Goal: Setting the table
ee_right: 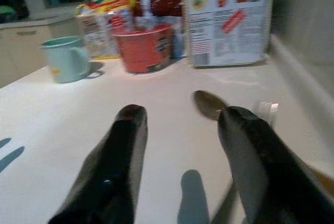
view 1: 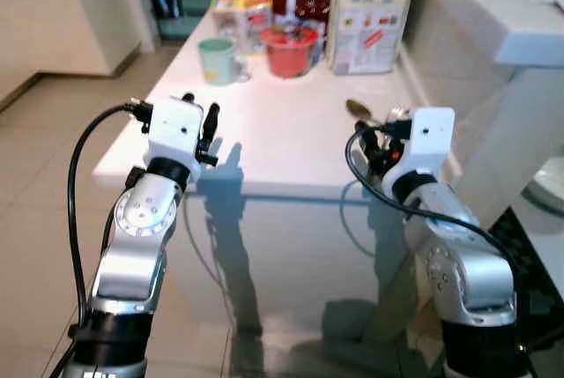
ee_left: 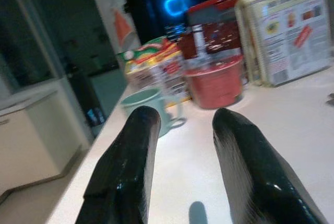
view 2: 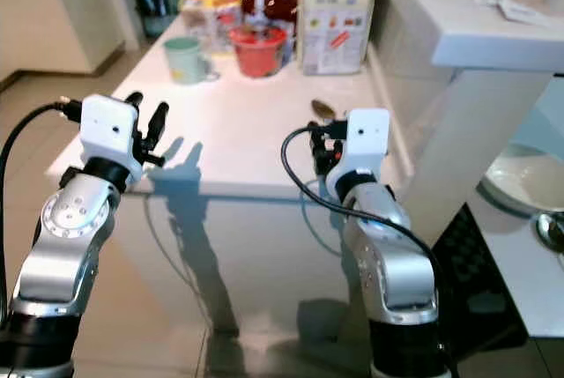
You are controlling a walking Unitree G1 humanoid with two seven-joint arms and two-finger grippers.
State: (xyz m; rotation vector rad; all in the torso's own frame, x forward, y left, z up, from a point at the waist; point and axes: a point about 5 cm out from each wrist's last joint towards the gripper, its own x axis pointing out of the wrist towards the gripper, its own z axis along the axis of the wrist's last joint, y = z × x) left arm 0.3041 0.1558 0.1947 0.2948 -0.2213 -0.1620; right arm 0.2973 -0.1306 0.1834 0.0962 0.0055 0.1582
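Tabletop (view 1: 282, 144): white, glossy.
Far end: green mug (view 1: 217, 59), red bowl (view 1: 289, 50), white carton (view 1: 370, 15), snack packets (view 1: 240, 1).
Right edge: metal spoon (view 1: 359, 111).

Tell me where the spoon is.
The spoon lies on the white table toward the robot's right side, just ahead of the open right gripper, nearer than the tall carton.

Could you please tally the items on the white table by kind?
Mugs: 1, pale green mug
Bowls: 1, red bowl
Spoons: 1, spoon
Forks: 1, fork
Cartons and packages: 3, large carton, snack package, red box
Total: 7
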